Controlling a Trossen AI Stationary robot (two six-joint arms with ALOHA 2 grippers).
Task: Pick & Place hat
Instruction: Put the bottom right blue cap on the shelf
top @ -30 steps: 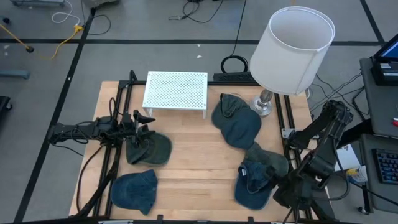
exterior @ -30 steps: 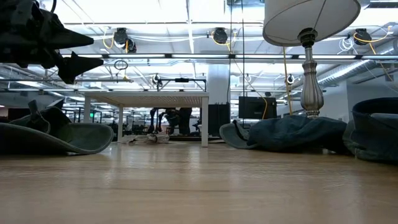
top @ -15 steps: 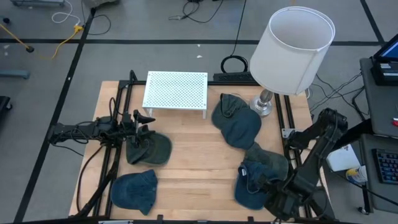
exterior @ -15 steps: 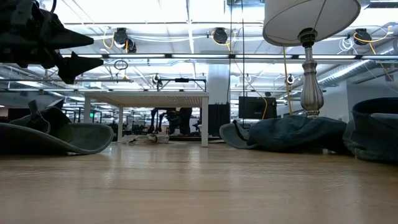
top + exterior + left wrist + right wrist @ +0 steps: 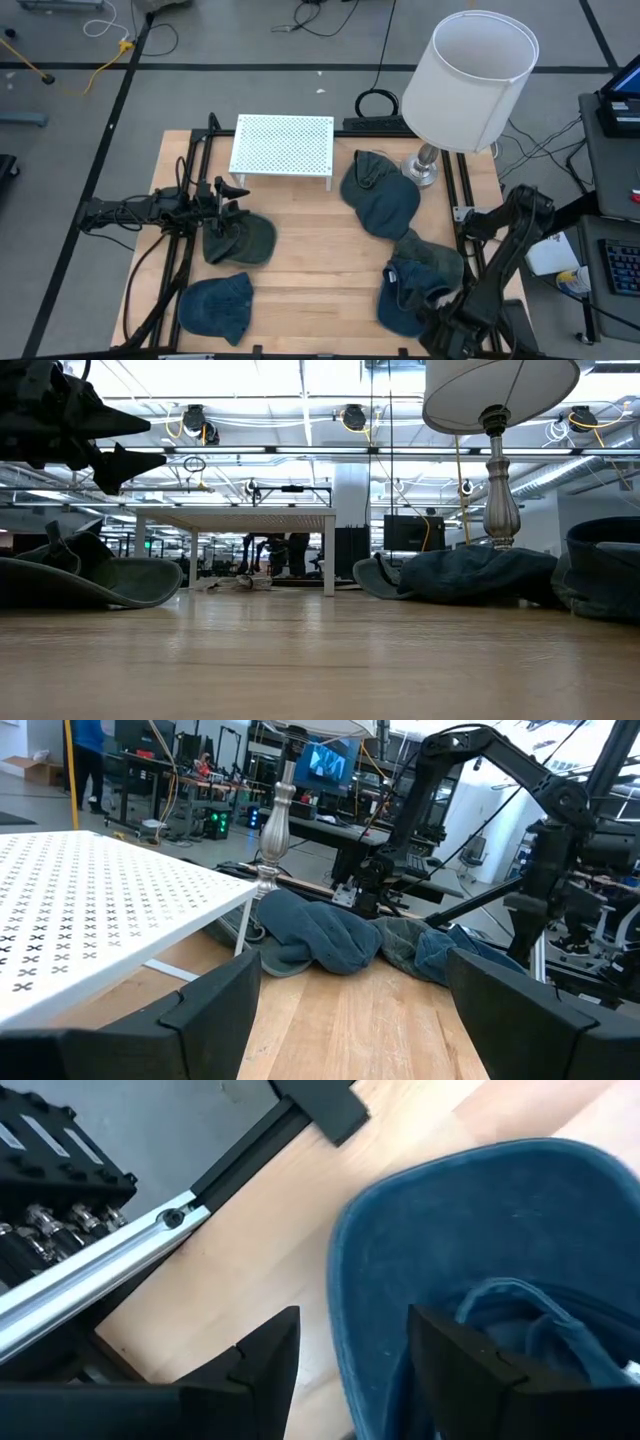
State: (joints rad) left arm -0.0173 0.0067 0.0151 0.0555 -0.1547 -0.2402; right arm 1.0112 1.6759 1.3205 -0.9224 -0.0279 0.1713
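Hat (image 5: 520, 1270) brim lies below the open right claw (image 5: 345, 1345) fingers.

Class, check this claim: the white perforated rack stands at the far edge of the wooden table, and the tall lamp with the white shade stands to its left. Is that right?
Not quite. In the high view the white perforated rack does stand at the wooden table's far edge, but the lamp with the white shade stands to its right, not its left.

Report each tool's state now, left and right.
Left tool: open, empty, above the olive hat.
Right tool: open, its fingers still above the blue hat's brim, not closed on it.
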